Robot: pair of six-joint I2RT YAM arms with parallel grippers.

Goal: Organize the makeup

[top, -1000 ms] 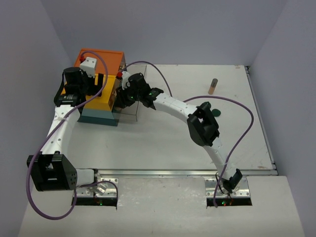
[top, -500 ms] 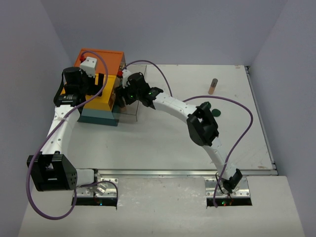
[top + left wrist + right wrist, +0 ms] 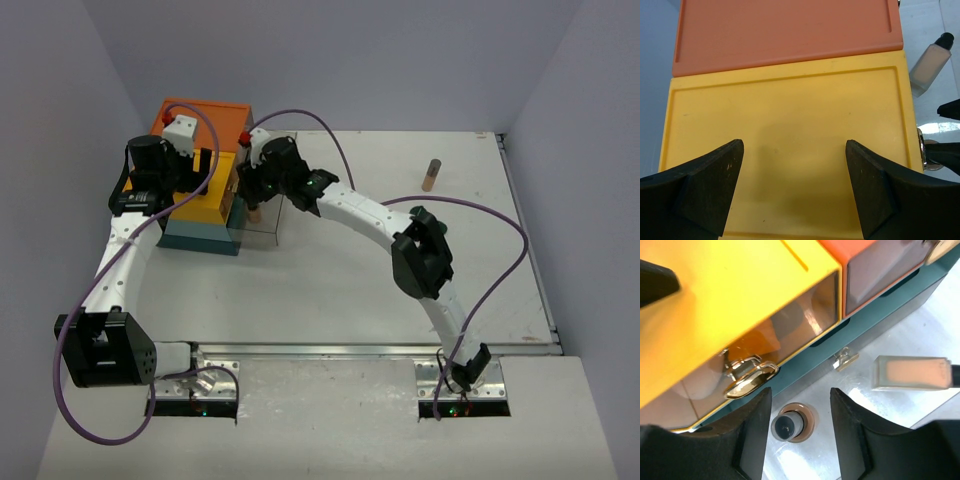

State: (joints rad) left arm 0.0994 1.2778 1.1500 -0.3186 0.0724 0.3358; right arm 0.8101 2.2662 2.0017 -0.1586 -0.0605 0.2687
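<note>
A brown cylindrical bottle (image 3: 792, 424) with a dark cap stands upright in the pulled-out clear drawer (image 3: 268, 228). It sits between the spread fingers of my right gripper (image 3: 799, 401), nearer the left finger, and is not gripped. In the top view the bottle (image 3: 255, 212) shows just below that gripper (image 3: 252, 193). A rectangular beige foundation bottle (image 3: 912, 372) lies in the same drawer and also shows in the left wrist view (image 3: 930, 67). Another tan bottle (image 3: 431, 175) stands at the far right of the table. My left gripper (image 3: 795, 150) is open and empty over the yellow top (image 3: 790, 125).
The orange-yellow-teal drawer box (image 3: 200, 215) stands at the far left. The yellow drawer's gold handle (image 3: 747, 381) is just beside my right gripper's left finger. The teal base has a small metal clasp (image 3: 845, 359). My right arm's elbow (image 3: 420, 258) arches over the table's middle.
My right gripper has lifted and drawn slightly toward the back, so the brown bottle now shows standing in the drawer below it. The right elbow shifted right. The left arm has not moved.
</note>
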